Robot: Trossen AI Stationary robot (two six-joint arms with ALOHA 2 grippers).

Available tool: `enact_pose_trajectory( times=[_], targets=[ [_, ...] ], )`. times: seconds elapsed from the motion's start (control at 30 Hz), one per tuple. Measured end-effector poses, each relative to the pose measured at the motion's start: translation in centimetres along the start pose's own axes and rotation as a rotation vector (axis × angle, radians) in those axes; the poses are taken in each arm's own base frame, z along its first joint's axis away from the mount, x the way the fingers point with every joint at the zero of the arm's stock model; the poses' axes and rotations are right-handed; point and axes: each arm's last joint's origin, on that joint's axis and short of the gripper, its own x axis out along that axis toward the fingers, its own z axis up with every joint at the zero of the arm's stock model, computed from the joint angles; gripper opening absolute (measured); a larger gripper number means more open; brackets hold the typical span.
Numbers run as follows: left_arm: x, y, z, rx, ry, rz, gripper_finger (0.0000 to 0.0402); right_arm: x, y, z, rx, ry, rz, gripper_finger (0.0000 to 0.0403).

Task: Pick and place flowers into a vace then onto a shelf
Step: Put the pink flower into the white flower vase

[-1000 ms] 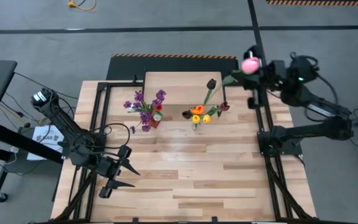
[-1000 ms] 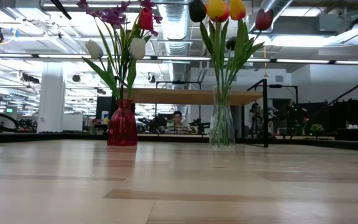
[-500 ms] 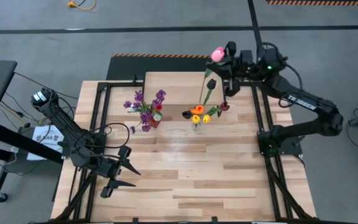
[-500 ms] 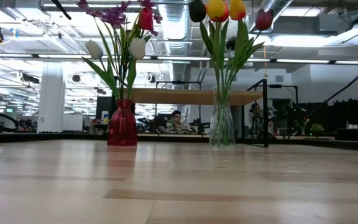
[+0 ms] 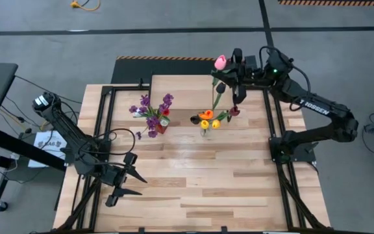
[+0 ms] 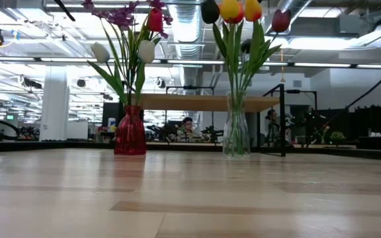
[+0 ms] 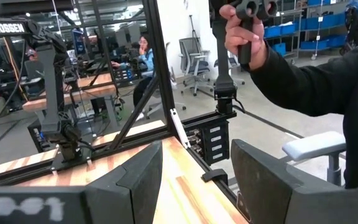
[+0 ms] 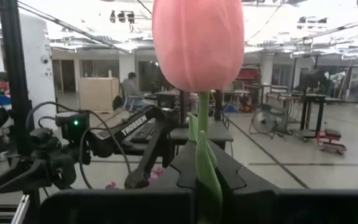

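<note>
Your right gripper (image 5: 234, 65) is clenched on the pink tulip (image 5: 220, 62), held high over the shelf (image 5: 180, 88), beyond the clear vase (image 6: 236, 134) of tulips. Red vase (image 6: 130, 131) stands beside the clear vase. Your left gripper (image 5: 127, 179), jaws released, waits well apart from the shelf.

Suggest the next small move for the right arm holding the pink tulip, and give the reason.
Probably shift toward the clear vase and lower the stem in. The right gripper is shut on the pink tulip, above the shelf and off to one side of that vase. The left gripper waits open at the near left.
</note>
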Motion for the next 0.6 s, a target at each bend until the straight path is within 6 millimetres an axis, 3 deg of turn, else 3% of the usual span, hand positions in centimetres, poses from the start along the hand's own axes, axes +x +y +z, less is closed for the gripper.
enact_pose_trajectory(
  times=[0.2, 0.6],
  targets=[
    [0.0, 0.0, 0.0, -0.001, -0.001, 0.0, 0.0183, 0.0, -0.1, -2.0, 0.011, 0.006, 0.003, 0.0],
    [0.0, 0.0, 0.0, -0.001, -0.001, 0.0, 0.0183, 0.0, 0.3, -4.1, 0.04, 0.006, 0.015, 0.0]
  ],
)
